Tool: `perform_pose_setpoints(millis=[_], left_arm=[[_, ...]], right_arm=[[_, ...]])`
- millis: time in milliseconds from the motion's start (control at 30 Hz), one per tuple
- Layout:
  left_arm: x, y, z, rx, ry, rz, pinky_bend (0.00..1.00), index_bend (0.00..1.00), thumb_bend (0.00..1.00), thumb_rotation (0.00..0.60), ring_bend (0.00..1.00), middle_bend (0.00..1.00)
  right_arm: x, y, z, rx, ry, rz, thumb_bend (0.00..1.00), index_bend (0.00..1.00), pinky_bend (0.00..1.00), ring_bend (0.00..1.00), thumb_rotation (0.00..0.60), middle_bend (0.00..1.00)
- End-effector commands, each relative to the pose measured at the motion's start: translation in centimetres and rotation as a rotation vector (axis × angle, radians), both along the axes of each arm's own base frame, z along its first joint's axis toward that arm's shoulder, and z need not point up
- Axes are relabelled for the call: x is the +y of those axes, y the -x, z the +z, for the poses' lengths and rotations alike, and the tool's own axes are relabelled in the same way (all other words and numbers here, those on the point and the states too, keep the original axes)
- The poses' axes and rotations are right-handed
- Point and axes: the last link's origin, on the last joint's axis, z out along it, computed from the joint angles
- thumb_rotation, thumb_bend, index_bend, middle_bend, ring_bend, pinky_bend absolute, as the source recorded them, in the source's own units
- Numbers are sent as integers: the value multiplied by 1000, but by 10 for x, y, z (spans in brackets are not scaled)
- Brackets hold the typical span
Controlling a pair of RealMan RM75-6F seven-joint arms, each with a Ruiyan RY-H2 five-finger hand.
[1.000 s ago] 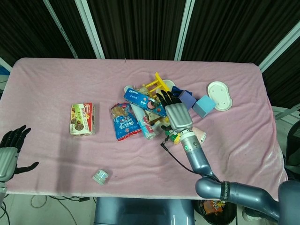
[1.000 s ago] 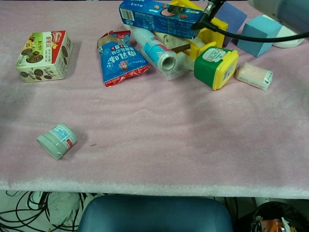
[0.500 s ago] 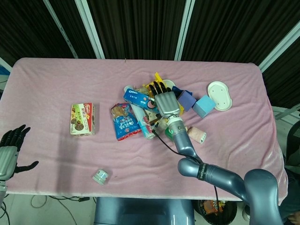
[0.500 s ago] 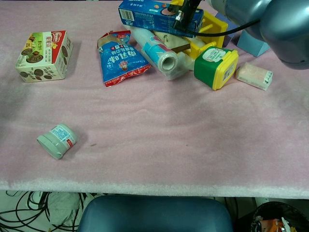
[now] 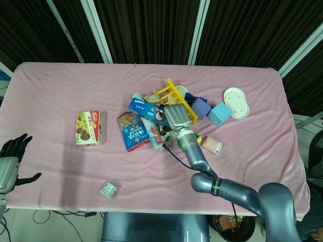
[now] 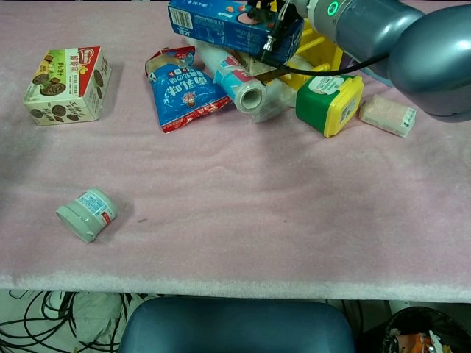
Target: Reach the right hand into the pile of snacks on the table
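The snack pile sits mid-table. My right hand (image 5: 176, 117) lies on top of it, back upward, fingers curled down over a blue biscuit box (image 5: 144, 107). In the chest view the dark fingertips (image 6: 262, 10) grip the top of that blue biscuit box (image 6: 224, 22), which sits tilted on a clear roll (image 6: 239, 79). A blue snack bag (image 5: 133, 136) lies left of the roll. A green and yellow tub (image 6: 330, 93) stands just right of the hand. My left hand (image 5: 10, 162) hangs off the table's front left corner with its fingers apart and nothing in them.
A yellow rack (image 5: 174, 93), a purple block (image 5: 202, 107), a blue block (image 5: 220, 114) and a white dish (image 5: 236, 103) lie behind and right of the pile. A pink packet (image 5: 212, 145) lies near my forearm. A cookie box (image 5: 89, 128) and a small tin (image 5: 108, 189) sit to the left.
My right hand moved left over the pile and its spread fingers curled down onto the blue box. The box shifted left and toward the front. The left hand stayed put.
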Motion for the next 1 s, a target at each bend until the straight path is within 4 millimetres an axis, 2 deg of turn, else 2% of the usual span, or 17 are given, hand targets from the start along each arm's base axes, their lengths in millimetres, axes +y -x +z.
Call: perform_pose_setpoints(millis=[33, 167, 300, 400, 533, 567, 800, 1000], left_arm=[[0, 0, 0, 0, -3, -4, 0, 0, 0, 600, 0, 0], [-1, -2, 0, 1, -3, -13, 0, 0, 0, 600, 0, 0], [-2, -3, 0, 4, -10, -24, 0, 0, 0, 600, 0, 0], [-3, -3, 0, 6, -16, -33, 0, 0, 0, 600, 0, 0], [-6, -5, 0, 17, -18, -55, 0, 0, 0, 600, 0, 0], [-6, -5, 0, 18, -18, -58, 0, 0, 0, 600, 0, 0], [-10, -8, 0, 28, -17, -86, 0, 0, 0, 600, 0, 0], [-12, -7, 0, 29, -19, -93, 0, 0, 0, 600, 0, 0]], right_arm=[[9, -1, 18, -86, 37, 38, 358, 831, 708, 694, 600, 730], [19, -3, 43, -173, 77, 69, 358, 830, 708, 693, 600, 729], [41, 3, 77, -283, 95, 82, 359, 831, 708, 691, 600, 726], [63, 14, 103, -350, 102, 75, 359, 831, 708, 689, 600, 723], [104, 42, 128, -405, 88, 41, 359, 830, 708, 687, 600, 721], [109, 46, 130, -408, 84, 36, 358, 831, 708, 686, 600, 721], [180, 100, 151, -416, 43, -31, 359, 830, 708, 686, 600, 721], [214, 131, 153, -406, 31, -66, 359, 831, 708, 686, 600, 721]])
